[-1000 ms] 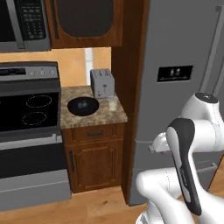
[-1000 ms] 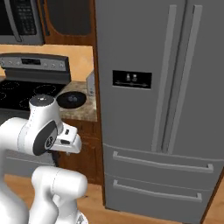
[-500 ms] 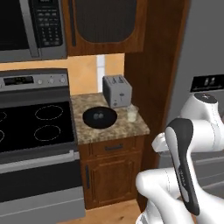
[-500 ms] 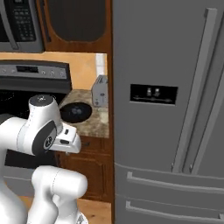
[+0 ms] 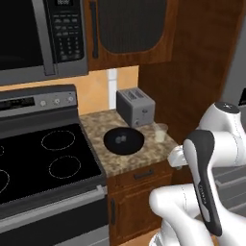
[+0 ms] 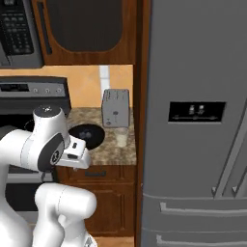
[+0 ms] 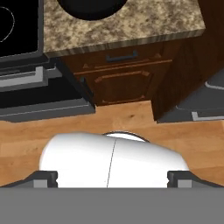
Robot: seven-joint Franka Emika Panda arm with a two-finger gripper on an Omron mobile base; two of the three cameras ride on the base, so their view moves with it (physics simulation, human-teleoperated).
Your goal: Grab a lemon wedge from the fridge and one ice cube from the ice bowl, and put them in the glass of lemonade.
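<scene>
Left base view has the shallow round black ice bowl [image 5: 124,141] near the middle of the frame on a speckled brown granite counter [image 5: 144,156], with tiny pale ice cubes [image 5: 120,139] lying inside it. Just right of the bowl stands the small clear glass of lemonade [image 5: 160,132], apart from the bowl's rim. Behind both, a grey steel two-slot toaster [image 5: 135,107] sits against the wall. A black glass stove top [image 5: 43,161] takes the left half, under a steel microwave [image 5: 41,36] at upper left.

Right base view puts the tall grey steel fridge [image 6: 198,125] across the right half, its doors shut, with the black dispenser panel [image 6: 197,111] at mid-height.

Hand view looks down at a wooden floor and a dark wood cabinet drawer [image 7: 118,59]; the gripper [image 7: 111,177] has its dark finger tips [image 7: 43,177] at the far lower left and lower right, jaws spread wide, holding nothing.
</scene>
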